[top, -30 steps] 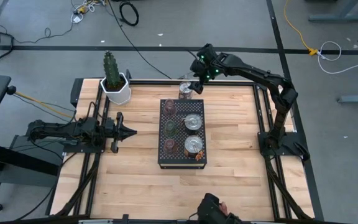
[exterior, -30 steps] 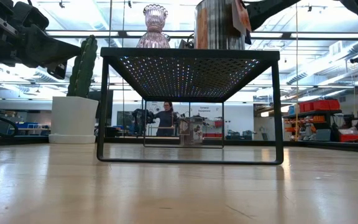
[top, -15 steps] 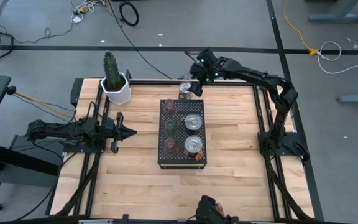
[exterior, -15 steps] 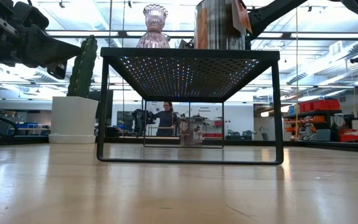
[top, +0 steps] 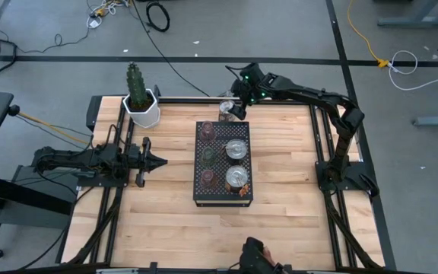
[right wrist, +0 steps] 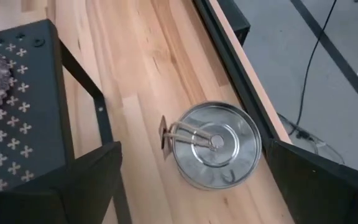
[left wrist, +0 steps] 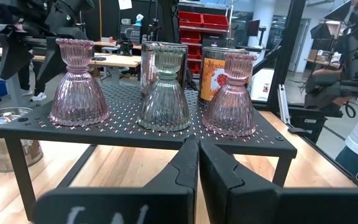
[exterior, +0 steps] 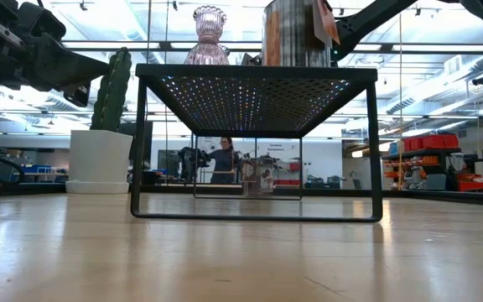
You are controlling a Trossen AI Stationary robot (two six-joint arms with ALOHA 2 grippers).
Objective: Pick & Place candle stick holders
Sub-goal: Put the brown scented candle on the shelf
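A: Where's your right hand [top: 229,104]?
B: Spread wide, empty, over the silvery holder [right wrist: 212,145] at the tabletop's [top: 280,198] twelve o'clock edge.
A: And the left hand [top: 158,160]?
B: Closed, empty, at nine o'clock; other holders [left wrist: 164,91] sit on the rack [top: 222,192].

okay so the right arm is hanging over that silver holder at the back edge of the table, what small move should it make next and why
Probably lower straight down. The right gripper is open, with the silvery holder centred between its fingers on the table beside the black rack, not yet gripped. The left gripper waits shut.
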